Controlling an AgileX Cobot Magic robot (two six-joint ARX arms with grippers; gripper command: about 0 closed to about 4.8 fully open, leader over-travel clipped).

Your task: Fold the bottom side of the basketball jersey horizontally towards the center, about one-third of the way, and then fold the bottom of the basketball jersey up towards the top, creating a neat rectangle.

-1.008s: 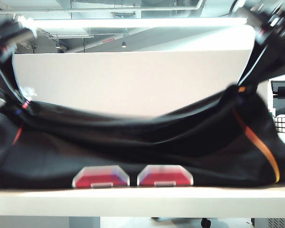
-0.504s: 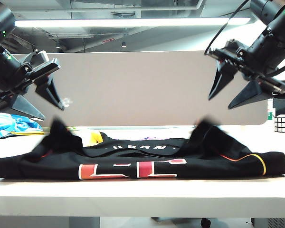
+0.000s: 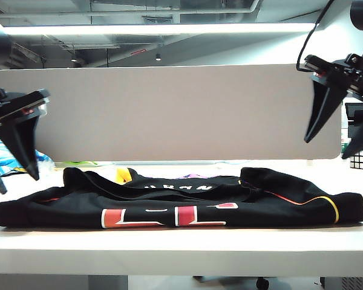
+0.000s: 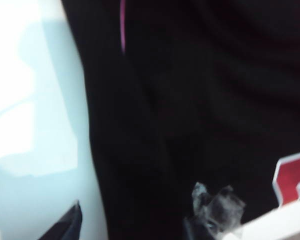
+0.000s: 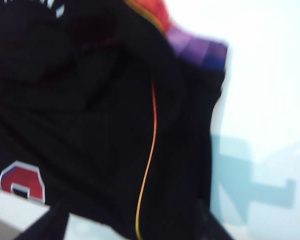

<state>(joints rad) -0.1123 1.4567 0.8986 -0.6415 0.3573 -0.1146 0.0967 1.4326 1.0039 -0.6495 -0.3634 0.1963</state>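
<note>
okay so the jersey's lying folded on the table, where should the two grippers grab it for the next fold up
Probably the near folded edge of the jersey, at its two front corners. It lies flat and wide, so one arm per end. The left gripper and right gripper hang open above those ends; come straight down and pinch from the front edge.

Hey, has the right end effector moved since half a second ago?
Yes. The right end effector, jaws open, has shifted right against the grey divider panel, now near its right end, above the basketball jersey.

one jersey (image 3: 181, 202), two claws, left claw (image 3: 12, 172) and right claw (image 3: 333, 142)
</note>
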